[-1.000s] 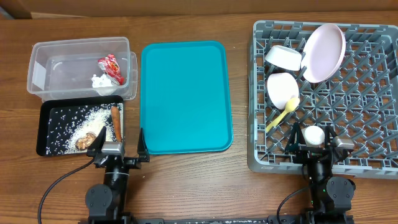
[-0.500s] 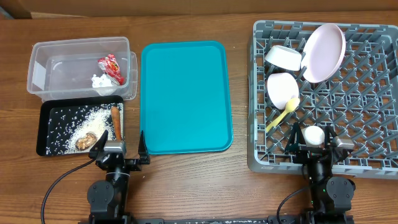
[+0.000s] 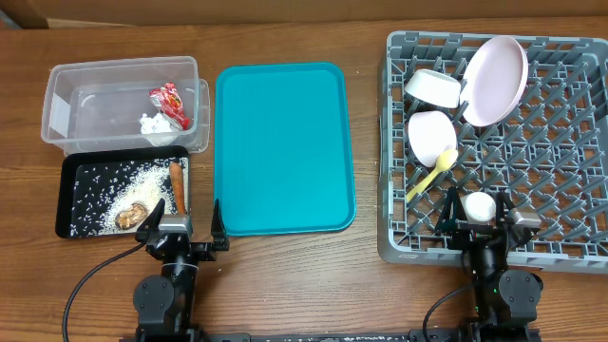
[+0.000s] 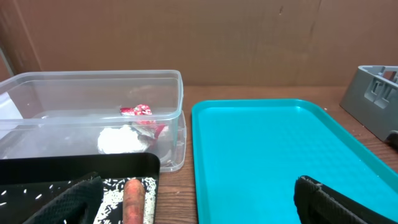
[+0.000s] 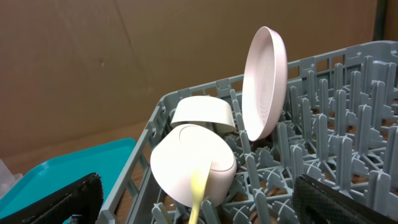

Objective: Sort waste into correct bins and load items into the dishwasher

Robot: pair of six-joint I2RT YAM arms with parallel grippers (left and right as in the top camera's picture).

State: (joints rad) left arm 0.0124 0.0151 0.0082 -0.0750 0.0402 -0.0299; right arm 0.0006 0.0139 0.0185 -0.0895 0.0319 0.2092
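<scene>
The clear tub point(image 3: 59, 106) holds the red wrapper point(image 3: 167, 99) and the white tissue point(image 3: 149, 123). The black tray point(image 3: 68, 226) holds rice, brown scraps point(image 3: 130, 216) and the carrot point(image 3: 176, 187). The grey rack point(image 3: 556, 142) holds the pink-white plate point(image 3: 494, 80), two white bowls point(image 3: 434, 86) point(image 3: 431, 135), the yellow spoon point(image 3: 432, 174) and the white cup point(image 3: 480, 205). My left gripper point(image 3: 183, 220) is open and empty at the black tray's near right corner. My right gripper point(image 3: 475, 211) is open over the rack's front edge, with the cup between its fingers in the overhead view.
The teal serving tray point(image 3: 283, 147) lies between the bins and the rack, bare. In the left wrist view the carrot point(image 4: 133, 199) lies just inside the left finger, and the tub point(image 4: 174, 93) stands behind. In the right wrist view the plate point(image 5: 264, 81) stands upright.
</scene>
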